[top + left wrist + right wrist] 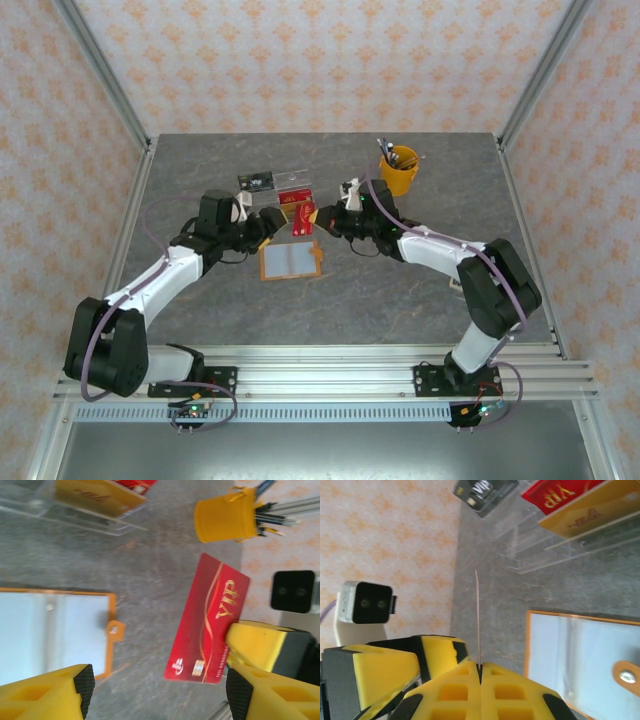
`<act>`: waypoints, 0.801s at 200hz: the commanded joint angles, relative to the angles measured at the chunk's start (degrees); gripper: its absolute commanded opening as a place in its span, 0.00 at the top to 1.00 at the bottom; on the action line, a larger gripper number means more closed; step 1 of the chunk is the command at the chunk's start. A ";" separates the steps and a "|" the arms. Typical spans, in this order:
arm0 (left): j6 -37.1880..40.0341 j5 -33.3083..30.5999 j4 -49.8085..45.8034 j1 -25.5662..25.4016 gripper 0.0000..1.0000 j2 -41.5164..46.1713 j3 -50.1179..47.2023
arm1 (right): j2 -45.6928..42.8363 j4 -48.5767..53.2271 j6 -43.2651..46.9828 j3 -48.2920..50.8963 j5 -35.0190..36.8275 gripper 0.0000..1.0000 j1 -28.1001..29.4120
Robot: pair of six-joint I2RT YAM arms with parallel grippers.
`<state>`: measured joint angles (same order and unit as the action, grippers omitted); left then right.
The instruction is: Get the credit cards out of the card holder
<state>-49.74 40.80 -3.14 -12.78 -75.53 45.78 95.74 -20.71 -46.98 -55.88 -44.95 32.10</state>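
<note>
Left end effector: fingers spread wide, nothing between the pads. It hovers over the grey stone-pattern table, close to the held card.

Right end effector: clamped tight on a thin red plastic VIP card, gripped at one long edge. On its own wrist view I see this card edge-on, a thin line rising out of the closed fingers. From above, the card sits between the two end effectors, just past the holder's far edge.

Small flat orange-tan bifold card holder: lies open on the table, grey-blue inner panel up, round snap tab on one edge.

Clear acrylic compartmented tray: beyond the holder, carrying a yellow-orange card and a second red VIP card. A black card lies at its end; I cannot tell which compartment.

Yellow bucket-shaped cup of pens: far right, well apart.
</note>
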 commanded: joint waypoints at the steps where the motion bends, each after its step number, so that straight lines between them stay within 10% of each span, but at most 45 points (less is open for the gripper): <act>1: -3.25 5.37 6.92 -0.51 0.26 -2.31 3.73 | -0.06 -13.43 -7.20 0.34 -3.88 1.00 -0.41; 51: -7.04 11.89 15.91 -0.51 0.31 -5.97 5.95 | 1.26 -16.58 -11.49 -0.24 -6.09 1.00 -0.89; 160: -1.96 12.25 14.79 -0.53 0.84 -2.89 7.10 | 3.29 -13.58 -11.74 -1.50 -7.34 1.00 -1.12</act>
<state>-54.96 52.05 11.75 -12.75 -81.43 50.65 97.56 -33.95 -59.20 -55.83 -50.92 30.79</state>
